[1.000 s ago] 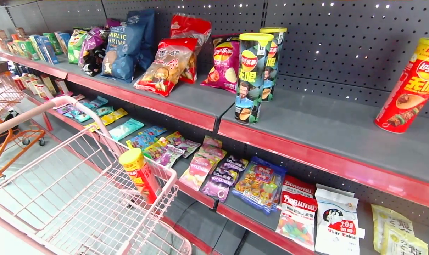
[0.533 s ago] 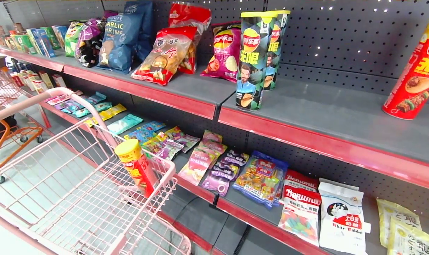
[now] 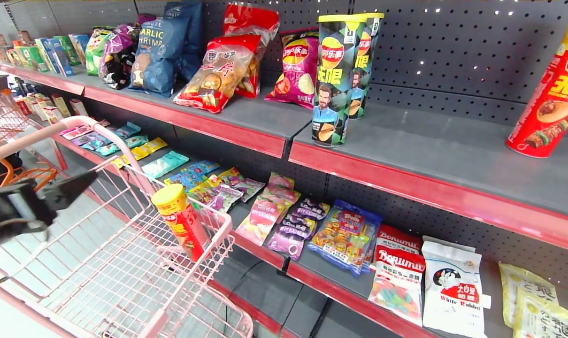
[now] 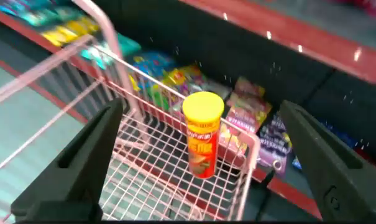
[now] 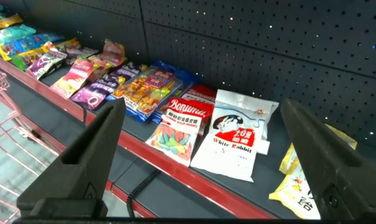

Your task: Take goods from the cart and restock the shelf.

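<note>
A grey pegboard shelf (image 3: 429,145) with red front edges runs across the aisle, and a pink wire cart (image 3: 119,165) stands before it. The head view takes in the upper level, where snack bags (image 3: 218,77), two tall green cans (image 3: 333,80) and a big red tube (image 3: 549,98) stand, none of which the wrist views reach. The left wrist view looks down into the cart's corner. There a red can (image 4: 203,140) with a yellow lid stands upright against the wire wall, ahead of the left hand (image 4: 200,106) and well apart from it. That hand hovers above the cart's basket with its fingers (image 4: 82,155) spread wide, holding and touching nothing. The right wrist view looks along the lower level at flat candy packets and a white bag (image 5: 234,134) lying just beyond the right hand (image 5: 201,102). The right hand is also spread wide and empty, clear of the packets, with the cart's rim off to one side.
</note>
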